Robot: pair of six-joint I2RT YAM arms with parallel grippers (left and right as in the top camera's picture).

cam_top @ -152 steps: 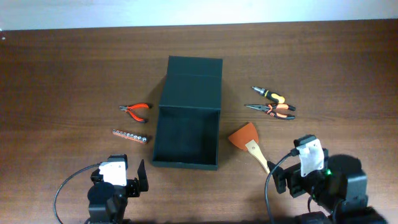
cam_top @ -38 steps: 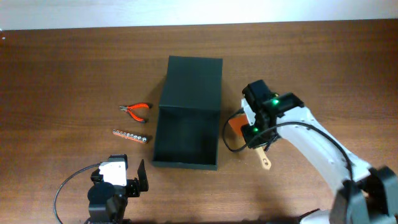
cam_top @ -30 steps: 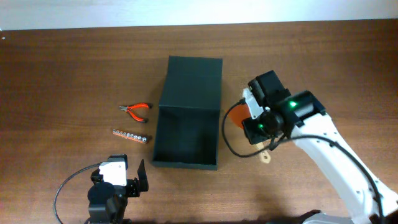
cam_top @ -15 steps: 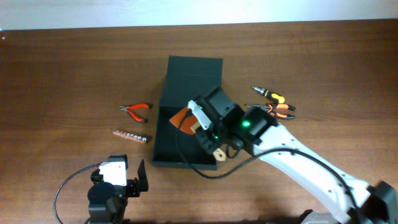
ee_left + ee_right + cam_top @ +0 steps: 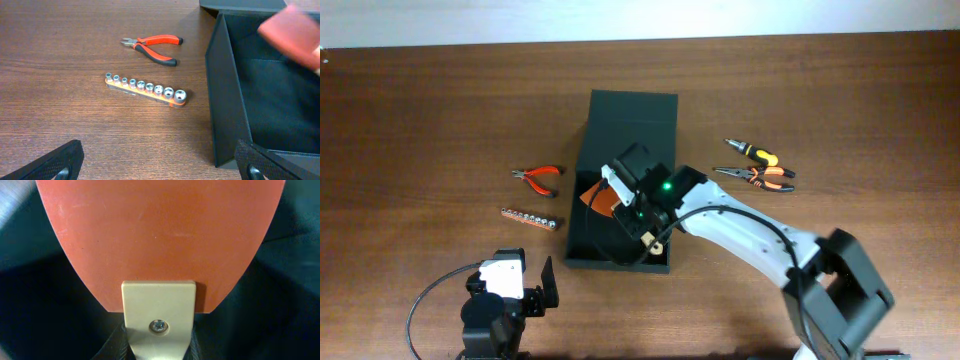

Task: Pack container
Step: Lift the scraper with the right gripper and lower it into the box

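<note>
Brown wood-grain tabletop (image 5: 440, 100) fills your overhead view. At centre the container (image 5: 632, 115) lies with its long axis running top to bottom, its matte lid hinged flat toward the top edge. Your right gripper (image 5: 636, 212) pinches a spatula (image 5: 596, 197) over the open box, orange blade toward the left wall. Left of the box are red-handled pliers (image 5: 540, 177) and a socket rail (image 5: 531, 219); to the right, a screwdriver (image 5: 752, 152) and orange-black pliers (image 5: 757, 177).

In the left wrist view, your left gripper (image 5: 157, 162) has its fingers spread wide, holding nothing. The container's dark interior sits at right, under the blurred blade.

In the right wrist view, the fingers clamp the cream handle below the smooth, rounded blade.
</note>
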